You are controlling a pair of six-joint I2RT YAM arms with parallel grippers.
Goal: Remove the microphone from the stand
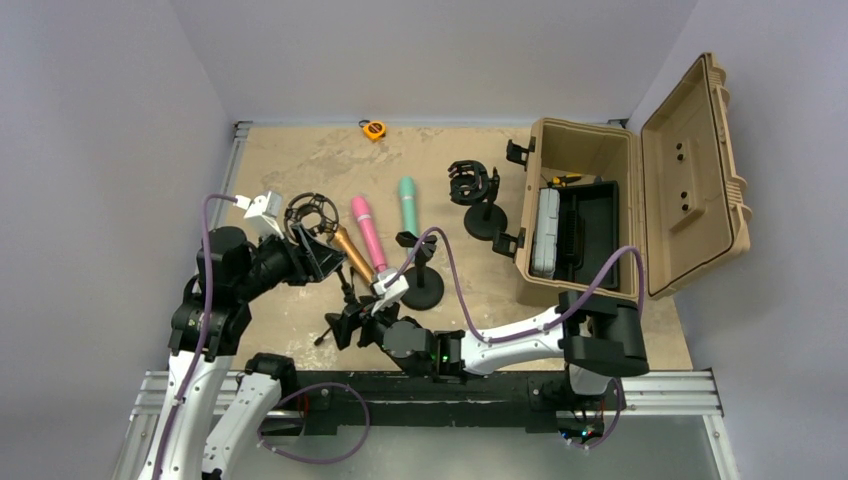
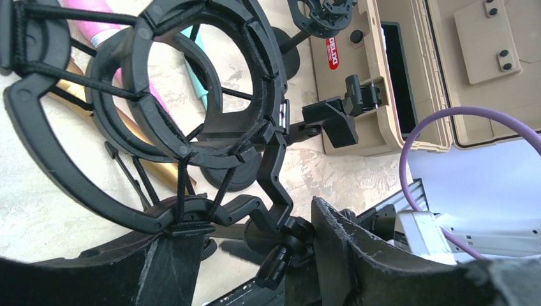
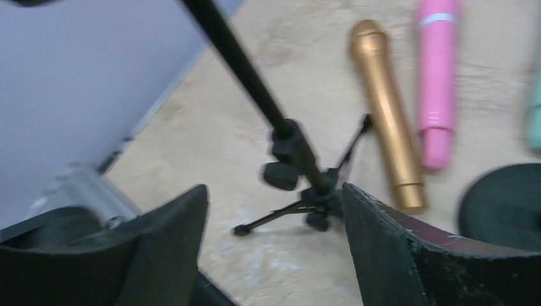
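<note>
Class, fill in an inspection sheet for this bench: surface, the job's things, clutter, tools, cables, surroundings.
Surface: tan table, mottled.
Job's things: shock mount on the tripod stand is empty; gold microphone lies flat on the table.
Clutter: pink microphone, teal microphone, clip stand, second mount stand, tape measure, open tan case.
Tools: left tool straddles the mount's lower joint, grip unclear; right tool open, holding nothing.
Cables: purple cable loops from each wrist.
Surroundings: grey walls; aluminium rails and a black beam at the table's edges.
</note>
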